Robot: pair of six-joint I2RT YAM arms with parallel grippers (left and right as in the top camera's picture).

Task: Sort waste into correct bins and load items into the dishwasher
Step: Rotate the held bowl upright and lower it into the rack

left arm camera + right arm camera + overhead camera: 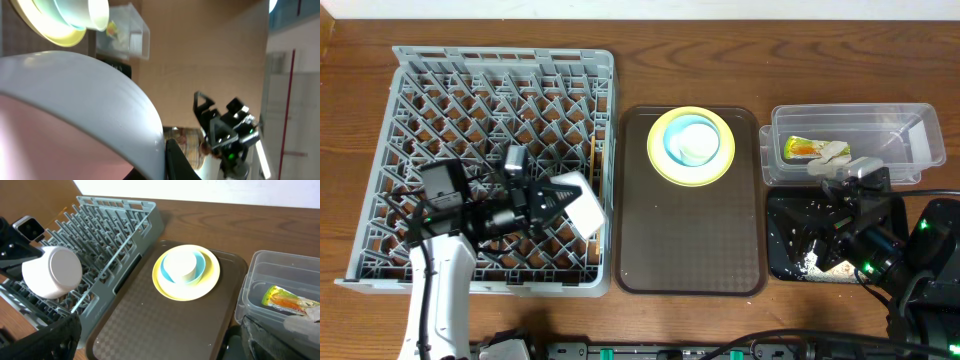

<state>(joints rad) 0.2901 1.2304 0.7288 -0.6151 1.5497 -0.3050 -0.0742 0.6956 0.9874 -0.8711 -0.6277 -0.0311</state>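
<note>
My left claw (558, 200) pinches the white bowl (585, 208), tipped on its side, with the rack (440, 110) beneath. This is the loading step: next I judge I must lower it between pegs, which crowd close, then let go. To my right, on the brown tray (690, 240), the cup (695, 142), blue bowl (672, 140) and plate (660, 172) sit stacked. Further right, my right claw (825, 225) hangs spread over the black tray (778, 262).

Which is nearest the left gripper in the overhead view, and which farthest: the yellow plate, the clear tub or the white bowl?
1. White bowl, gripped over the rack.
2. Yellow plate, on the brown tray, middle.
3. Clear tub, far right.
</note>
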